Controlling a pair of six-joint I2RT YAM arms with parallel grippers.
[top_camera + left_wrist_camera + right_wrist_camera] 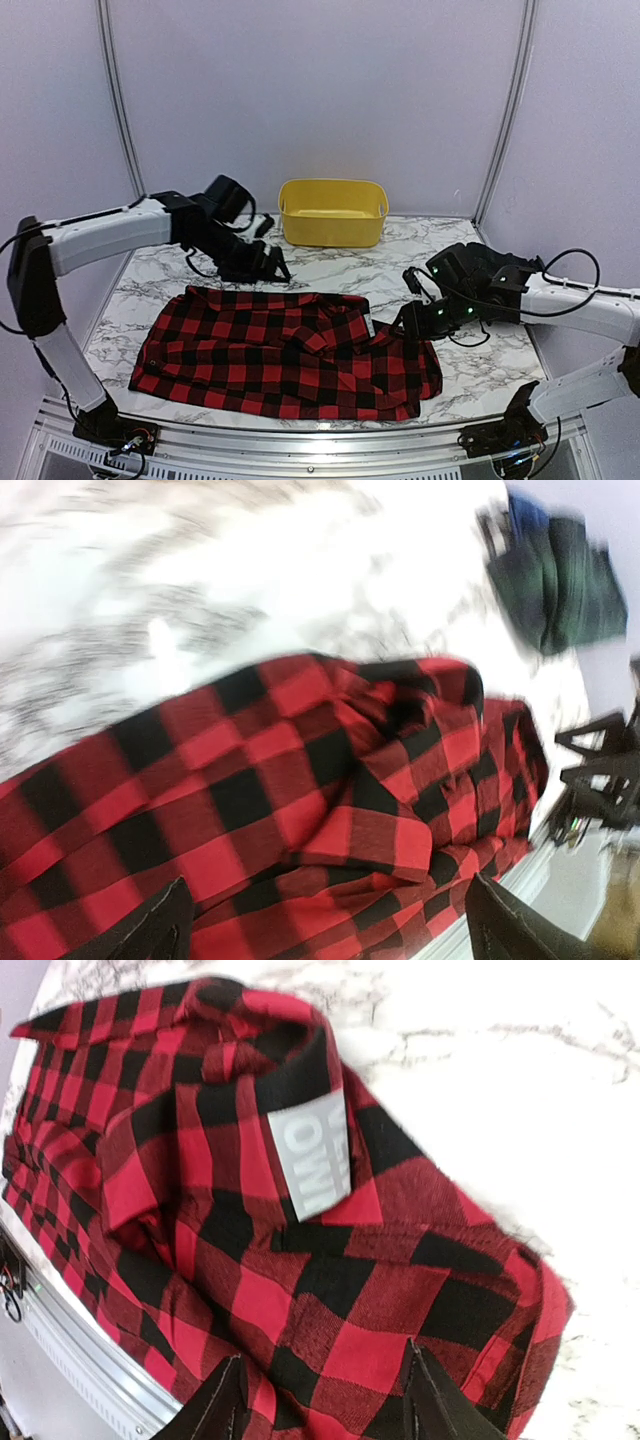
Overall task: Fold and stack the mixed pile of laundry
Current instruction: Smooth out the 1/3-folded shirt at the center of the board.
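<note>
plainly, pale walls [300,90] enclose the marble table [480,370], left hand [328,888] and right hand [322,1355] released near checked shirt [280,350].

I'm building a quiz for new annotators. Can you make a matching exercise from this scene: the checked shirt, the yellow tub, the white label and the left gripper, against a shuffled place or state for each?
Things
1. checked shirt
2. yellow tub
3. white label
4. left gripper

Places or states
A. at the far edge of the table
B. open, by the shirt's far edge
C. spread over the table's near half
D. on the shirt, by its collar

Pairs: 1-C, 2-A, 3-D, 4-B
</note>
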